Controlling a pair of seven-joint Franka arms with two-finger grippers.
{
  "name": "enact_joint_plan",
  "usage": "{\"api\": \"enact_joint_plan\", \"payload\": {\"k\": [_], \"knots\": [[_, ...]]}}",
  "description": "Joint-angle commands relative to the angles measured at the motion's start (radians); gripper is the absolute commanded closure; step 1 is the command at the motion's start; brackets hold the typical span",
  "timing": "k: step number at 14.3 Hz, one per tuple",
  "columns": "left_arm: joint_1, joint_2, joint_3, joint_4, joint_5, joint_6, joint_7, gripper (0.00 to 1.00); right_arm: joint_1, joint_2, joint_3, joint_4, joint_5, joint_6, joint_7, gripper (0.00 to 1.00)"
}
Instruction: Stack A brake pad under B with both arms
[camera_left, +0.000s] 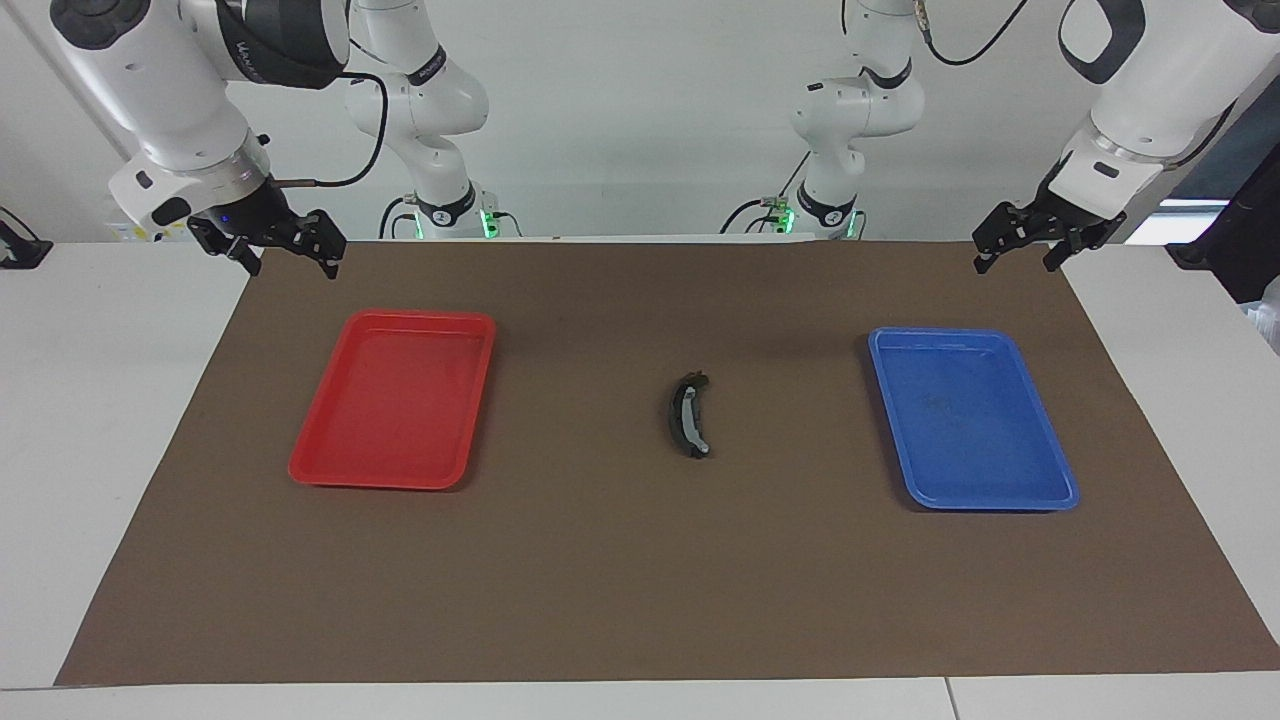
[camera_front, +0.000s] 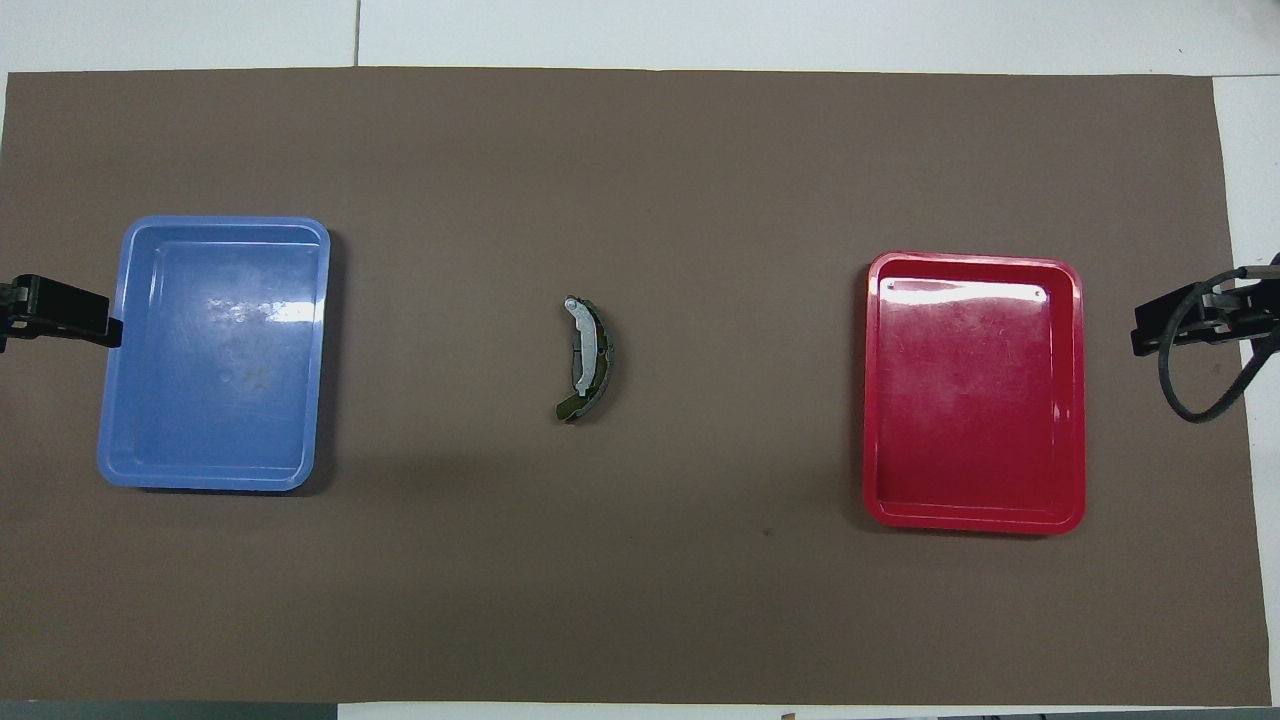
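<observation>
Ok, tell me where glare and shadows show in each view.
Overhead view: bright glare patches on the blue tray and a paler sheen along the red tray at its end farther from the robots; soft shadows edge both trays. Facing view: hardly any glare on either tray; the stacked pads cast only a thin shadow on the brown mat.

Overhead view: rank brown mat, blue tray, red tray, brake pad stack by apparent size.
1. brown mat, by far the largest.
2. blue tray and red tray: look alike, not ranked.
3. brake pad stack at mid-mat, smallest.
</observation>
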Motion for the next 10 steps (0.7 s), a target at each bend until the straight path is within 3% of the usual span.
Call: {"api": "enact_joint_plan", "payload": {"k": [1, 10], "knots": [[0.011, -0.006, -0.005, -0.003, -0.006, -0.014, 0.007, 0.0, -0.008, -0.032, -0.005, -0.03, 0.015, 0.01, 0.001, 0.0], [0.011, -0.006, -0.005, -0.003, -0.006, -0.014, 0.007, 0.0, -0.011, -0.052, -0.042, -0.045, 0.015, 0.05, -0.007, 0.0]]}}
